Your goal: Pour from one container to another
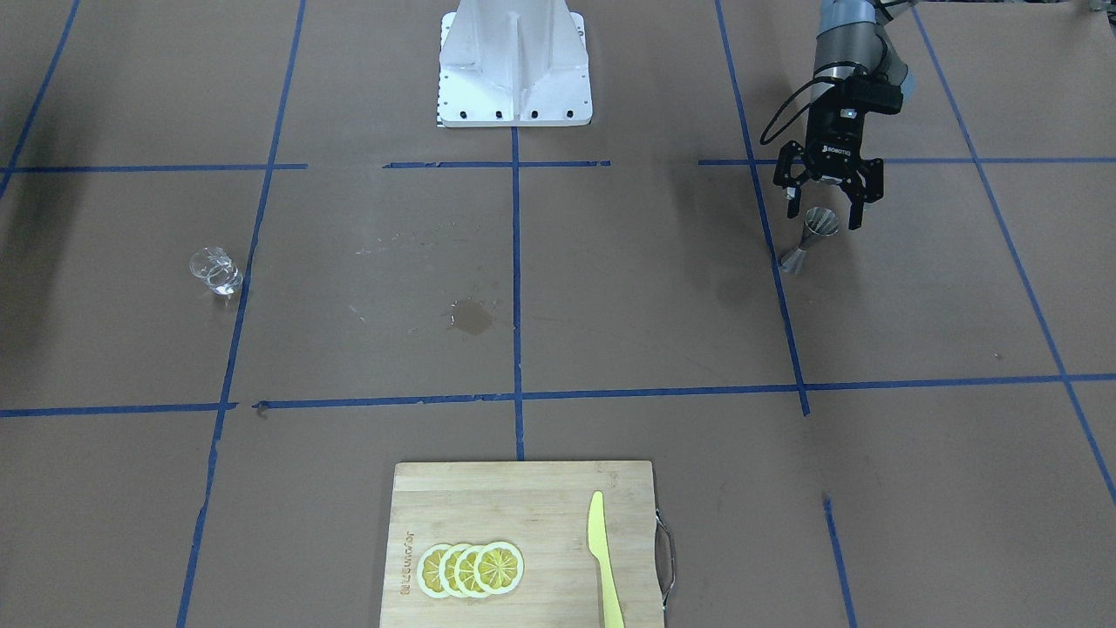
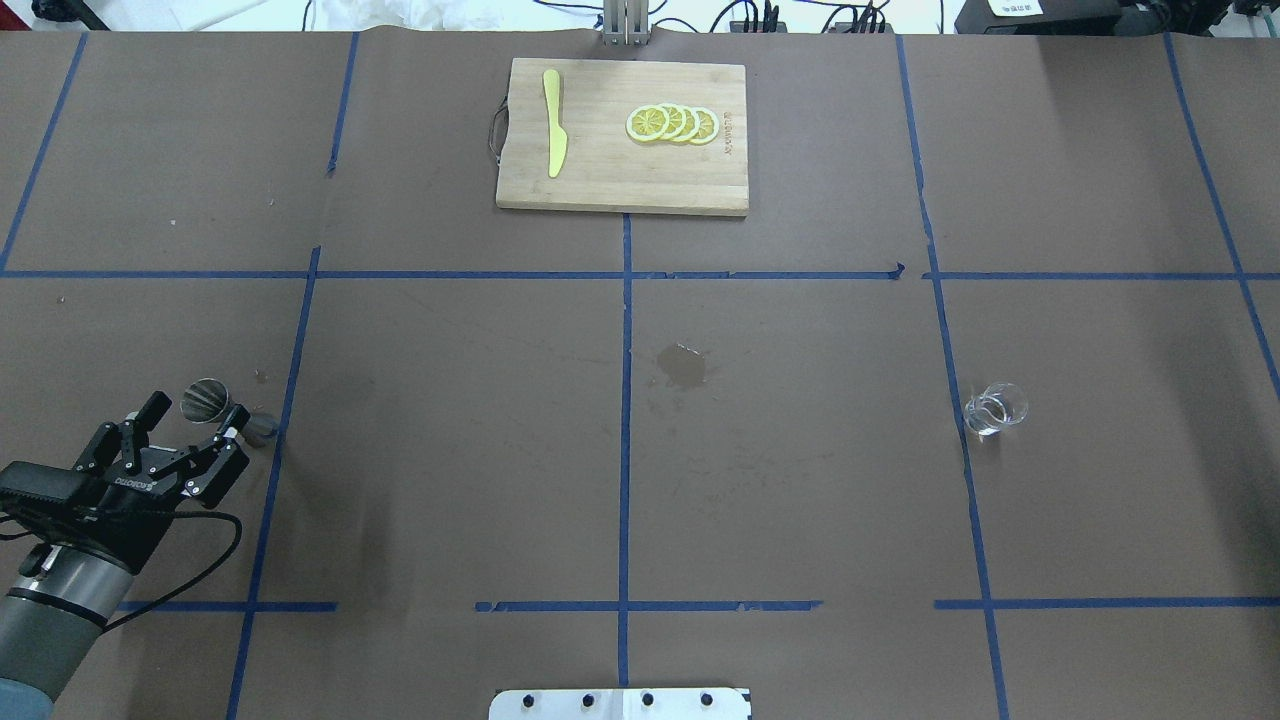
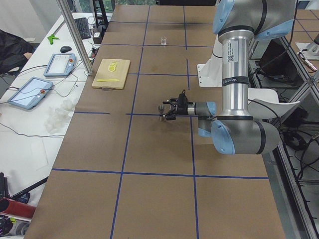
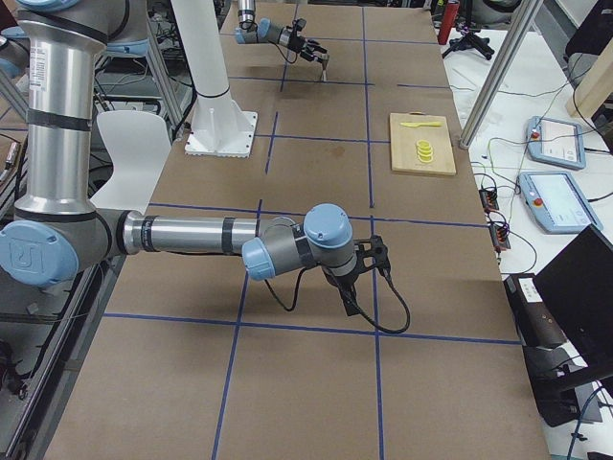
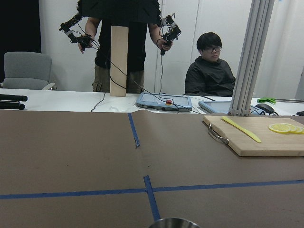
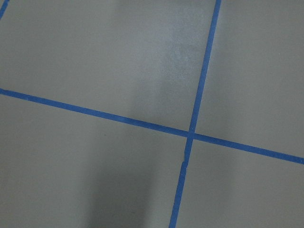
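Left gripper [image 1: 823, 216]: fingers [image 1: 854, 208] spread apart, one on each side of the upper cone of the steel jigger [image 1: 809, 240], not closed on it. The jigger stands upright on the desk [image 1: 610, 288], just beside a blue tape line [image 1: 772, 253]. The gripper body reads "ROBOTIQ". The wrist is held low and roughly level.

Right gripper [image 4: 337, 280]: points down at the desk; the fingers are wide open.

Glass cup [image 1: 215, 269] stands on the desk's opposite side, well apart. The cutting board [image 1: 523, 523] engraving is illegible.
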